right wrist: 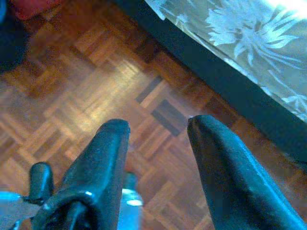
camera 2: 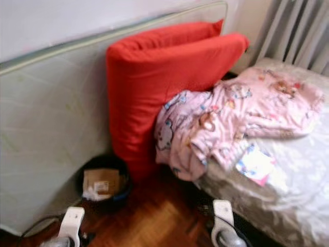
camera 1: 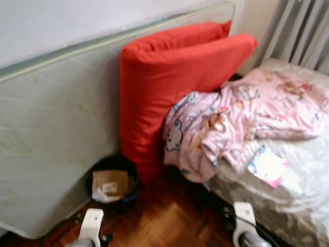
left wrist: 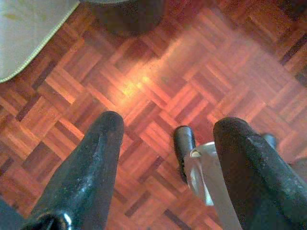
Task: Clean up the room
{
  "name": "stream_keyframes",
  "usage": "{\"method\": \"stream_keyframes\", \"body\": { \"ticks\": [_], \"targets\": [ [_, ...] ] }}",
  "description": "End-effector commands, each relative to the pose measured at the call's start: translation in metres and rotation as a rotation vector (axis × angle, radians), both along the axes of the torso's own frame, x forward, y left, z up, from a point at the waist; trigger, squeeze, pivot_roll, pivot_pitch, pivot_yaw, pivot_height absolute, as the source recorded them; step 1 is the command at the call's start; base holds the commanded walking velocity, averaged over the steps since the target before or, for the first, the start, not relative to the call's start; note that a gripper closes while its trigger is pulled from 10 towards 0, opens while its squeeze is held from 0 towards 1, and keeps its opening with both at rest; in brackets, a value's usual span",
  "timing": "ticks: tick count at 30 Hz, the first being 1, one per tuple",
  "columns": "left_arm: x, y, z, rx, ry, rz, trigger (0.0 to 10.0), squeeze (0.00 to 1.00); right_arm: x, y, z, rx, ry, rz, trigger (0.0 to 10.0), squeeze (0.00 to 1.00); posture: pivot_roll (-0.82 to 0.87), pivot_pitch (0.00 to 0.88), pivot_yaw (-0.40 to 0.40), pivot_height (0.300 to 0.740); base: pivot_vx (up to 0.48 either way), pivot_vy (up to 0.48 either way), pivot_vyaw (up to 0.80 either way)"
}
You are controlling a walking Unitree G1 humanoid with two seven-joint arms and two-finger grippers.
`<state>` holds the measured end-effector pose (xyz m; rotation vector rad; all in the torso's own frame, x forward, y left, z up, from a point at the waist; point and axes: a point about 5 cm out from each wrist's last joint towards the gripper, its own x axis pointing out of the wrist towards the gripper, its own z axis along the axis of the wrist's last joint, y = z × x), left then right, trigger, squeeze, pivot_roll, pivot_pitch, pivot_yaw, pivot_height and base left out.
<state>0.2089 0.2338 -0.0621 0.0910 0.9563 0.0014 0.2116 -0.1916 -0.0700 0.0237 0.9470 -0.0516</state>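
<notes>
A crumpled pink printed garment (camera 1: pixel 241 121) lies on the bed (camera 1: pixel 303 190) and hangs over its near corner. A small colourful booklet (camera 1: pixel 267 165) rests on the bedcover beside it. Two big red cushions (camera 1: pixel 164 87) lean against an upright pale mattress (camera 1: pixel 56 128). A dark bin (camera 1: pixel 113 184) holding cardboard and paper stands on the floor below them. Both arms hang low by the parquet. My left gripper (left wrist: pixel 165 129) is open with nothing between its fingers. My right gripper (right wrist: pixel 158 127) is open too, next to the bed's edge (right wrist: pixel 240 43).
Parquet floor (camera 1: pixel 164 216) runs between the bin and the bed. A curtain hangs behind the bed at the back right. A white wall (camera 1: pixel 61 20) rises above the mattress.
</notes>
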Motion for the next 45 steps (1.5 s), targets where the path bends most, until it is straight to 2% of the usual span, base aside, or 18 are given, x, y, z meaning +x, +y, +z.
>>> {"method": "stream_keyframes", "body": {
  "ticks": [1,13,42,45],
  "targets": [
    [0.0006,-0.0009,0.0001,0.009,0.002,-0.012,10.0,0.00,-0.0023,-0.0078,-0.0001,-0.013,0.005,-0.018,10.0,0.00,0.04,0.000,0.013,0.740,0.000,-0.364,0.00],
    [0.0006,-0.0005,0.0000,0.016,0.005,-0.006,10.0,0.00,-0.0025,-0.0084,-0.0003,-0.017,0.012,-0.018,10.0,0.00,0.04,0.000,0.012,0.740,0.000,0.000,0.00],
    [-0.0001,-0.0006,-0.0004,0.009,0.002,0.003,10.0,0.00,-0.0032,-0.0076,-0.0008,-0.021,0.024,0.008,10.0,0.00,0.04,0.000,0.011,0.740,0.000,0.000,-0.73],
    [0.0000,-0.0005,-0.0003,0.007,0.000,0.007,10.0,0.00,-0.0025,-0.0074,-0.0004,-0.016,0.013,0.003,10.0,0.00,0.04,0.000,0.011,0.740,0.000,0.000,-0.14]
  ]
}}
